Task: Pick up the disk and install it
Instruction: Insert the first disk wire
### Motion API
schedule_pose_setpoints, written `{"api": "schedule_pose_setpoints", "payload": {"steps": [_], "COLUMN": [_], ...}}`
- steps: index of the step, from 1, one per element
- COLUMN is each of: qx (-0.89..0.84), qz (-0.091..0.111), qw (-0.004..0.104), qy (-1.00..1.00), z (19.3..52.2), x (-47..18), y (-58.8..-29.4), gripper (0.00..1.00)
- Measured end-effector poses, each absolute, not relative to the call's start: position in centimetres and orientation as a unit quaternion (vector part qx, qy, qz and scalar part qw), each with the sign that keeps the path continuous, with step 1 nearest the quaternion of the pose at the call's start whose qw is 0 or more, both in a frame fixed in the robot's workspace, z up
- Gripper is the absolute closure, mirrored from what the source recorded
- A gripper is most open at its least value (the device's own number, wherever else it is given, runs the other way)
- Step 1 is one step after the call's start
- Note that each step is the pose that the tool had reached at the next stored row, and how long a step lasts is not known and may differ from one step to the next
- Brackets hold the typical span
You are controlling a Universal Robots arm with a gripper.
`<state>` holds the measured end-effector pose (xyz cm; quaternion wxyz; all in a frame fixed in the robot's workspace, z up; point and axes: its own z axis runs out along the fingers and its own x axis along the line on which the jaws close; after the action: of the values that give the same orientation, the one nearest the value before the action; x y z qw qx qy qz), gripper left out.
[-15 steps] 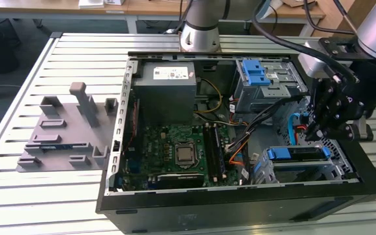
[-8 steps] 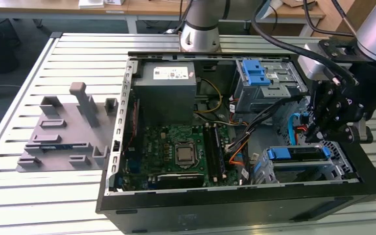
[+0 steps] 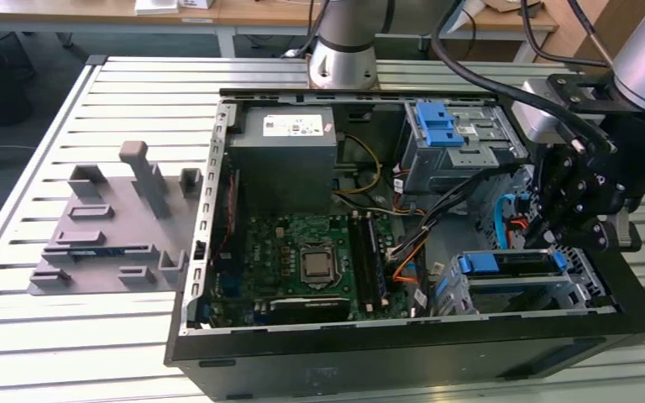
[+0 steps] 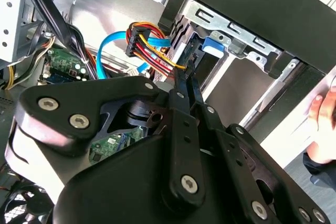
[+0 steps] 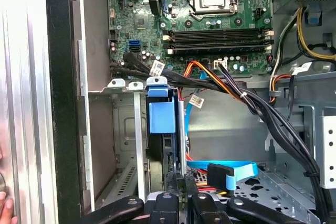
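The disk (image 3: pixel 519 264), dark with blue rails, sits in the metal drive cage (image 3: pixel 591 290) at the case's front corner on the exterior view's right. My black gripper (image 3: pixel 561 242) hangs right over the disk's end. In the first wrist view the disk (image 5: pixel 160 153) shows edge-on under its blue tab (image 5: pixel 161 115), and the gripper (image 5: pixel 178 182) rests at its edge. In the second wrist view the two fingers (image 4: pixel 185 95) run pressed together, no gap showing, with their tips by the disk's blue rail (image 4: pixel 212 45). The gripper looks shut, and no grip on the disk shows.
The open computer case (image 3: pixel 412 336) lies on a slatted table (image 3: pixel 76 336). Inside are the motherboard (image 3: pixel 312 260), a grey power supply (image 3: pixel 289 138), an upper cage with a blue latch (image 3: pixel 440 126) and loose cables (image 5: pixel 236 85). A grey fixture (image 3: pixel 110 227) stands left. A hand (image 4: pixel 323 121) rests beside the case.
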<state>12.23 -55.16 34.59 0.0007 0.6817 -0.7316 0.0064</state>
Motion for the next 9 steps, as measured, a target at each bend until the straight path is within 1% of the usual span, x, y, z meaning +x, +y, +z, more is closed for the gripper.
{"api": "schedule_pose_setpoints", "payload": {"steps": [4, 9], "qx": [0.682, 0.682], "qz": [0.000, -0.001], "qw": [0.007, 0.008], "qy": [-0.732, -0.732], "z": [34.54, 34.27], "x": [12.45, 12.53], "y": [-55.16, -55.29], "gripper": [0.84, 0.84]}}
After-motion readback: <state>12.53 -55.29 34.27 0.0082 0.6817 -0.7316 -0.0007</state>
